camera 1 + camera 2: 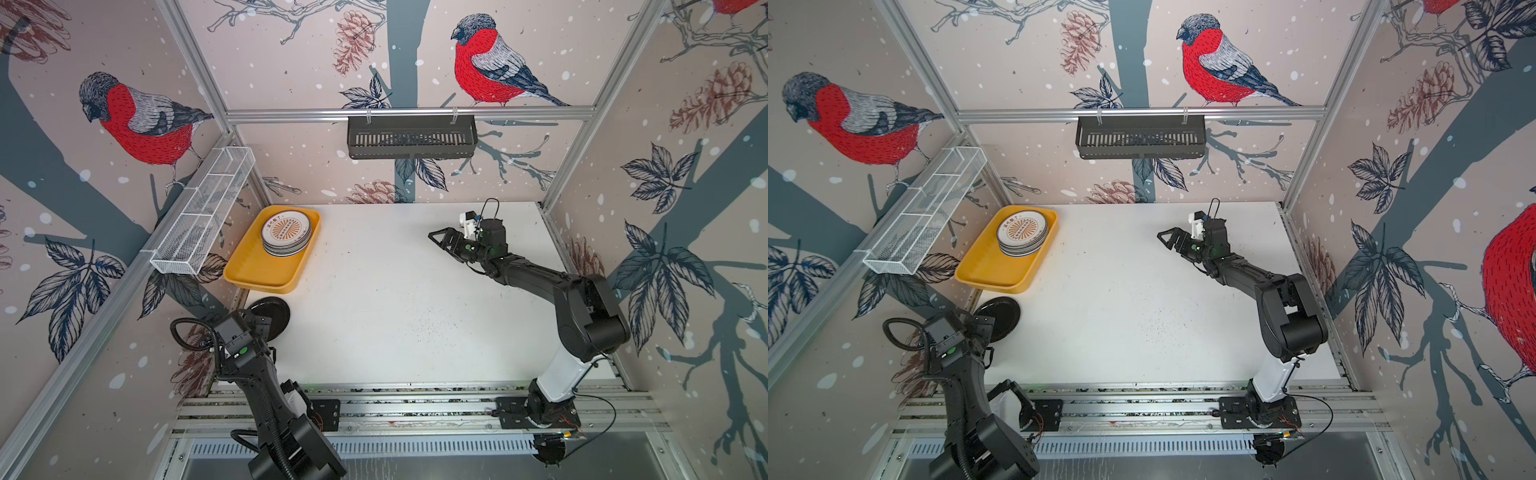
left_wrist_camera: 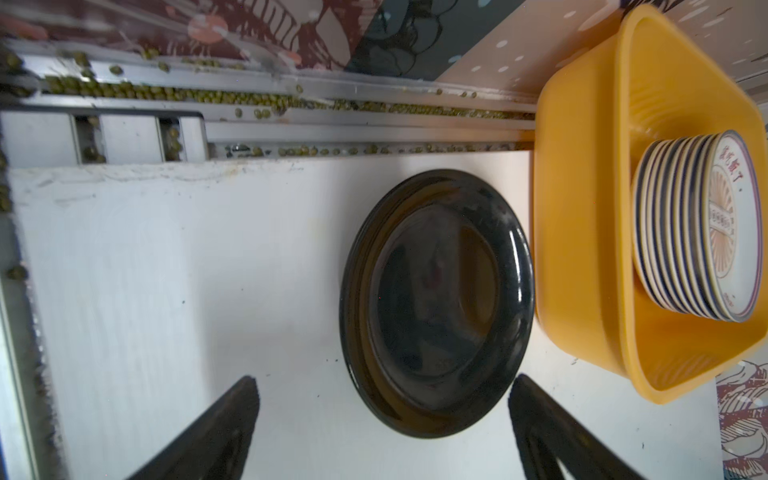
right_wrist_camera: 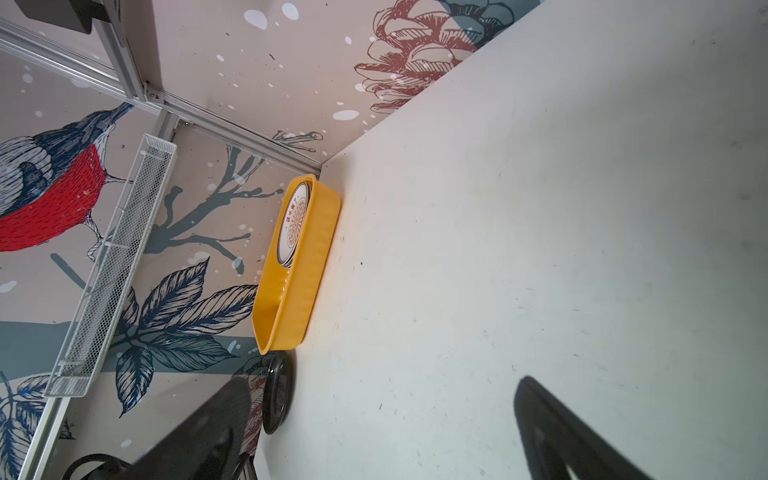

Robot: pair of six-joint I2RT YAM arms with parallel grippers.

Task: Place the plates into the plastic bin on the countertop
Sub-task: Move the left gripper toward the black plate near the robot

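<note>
Now the left gripper (image 2: pixel 384 380) hangs, fingers spread wide and empty, just short of the black plate (image 2: pixel 436 303), the 1 left lying flat at the near left of the countertop (image 1: pixel 395 311), just near of the plastic bin (image 1: pixel 249 270); best to pinch its low rim, lift it clear of the bin's wall and set it in the bare near half, beside the far stack of plates (image 1: pixel 286 230). The right gripper (image 3: pixel 384 384), likewise spread and empty, hovers far right. The white top is speckled, green beans (image 2: pixel 166 93) line the left rail (image 2: pixel 332 129), and bird-papered walls (image 1: pixel 124 249) carry a wire-mesh basket (image 1: pixel 199 212) and a black slotted rack (image 1: pixel 411 137).
</note>
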